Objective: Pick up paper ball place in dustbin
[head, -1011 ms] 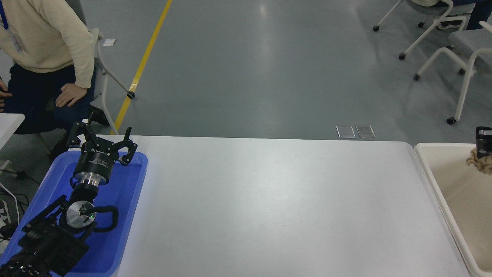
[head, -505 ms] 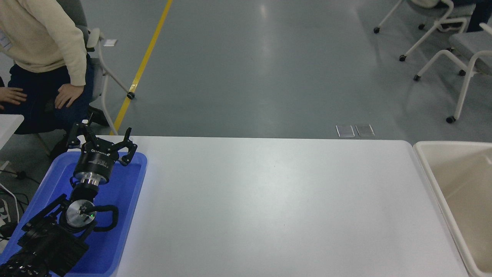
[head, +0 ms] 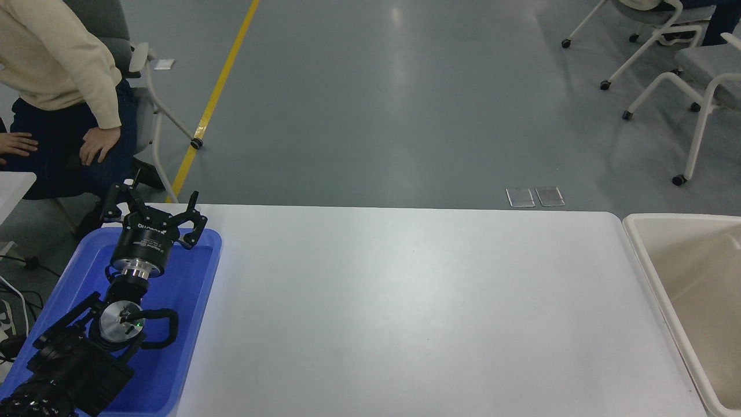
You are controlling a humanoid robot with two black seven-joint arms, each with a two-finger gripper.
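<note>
Nowhere in view: paper ball. Not on the worktop [head: 405, 301], not in the visible part of the dustbin [head: 639, 255]; only the bin's left and far walls show, the rest cut off by the right frame edge, so could be lying inside out of sight. Cannot confirm. Judged as either done or close to done, with nothing left on the surface to pick up; no proof of the drop from this view alone.

Dustbin: cream tub, rounded rim, pale smooth interior, sitting just beside the worktop's right end.

Right arm and its gripper not in view at all. Left gripper [head: 155, 215] parked at lower left above the blue tray [head: 197, 324], fingers spread wide apart, holding nothing.

Worktop: white, smooth, slightly glossy, rounded far-right corner. Blue tray at its left end, rectangular, partly covered by the left arm.

Room: grey floor with light glare, yellow line [head: 223, 81] running diagonally, two small clear plates [head: 535, 197] on the floor past the far edge. White-framed wheeled chairs [head: 683, 75] at upper right. Seated person [head: 52, 63] at upper left in a cream top, hand resting on knee, well apart from the robot.
</note>
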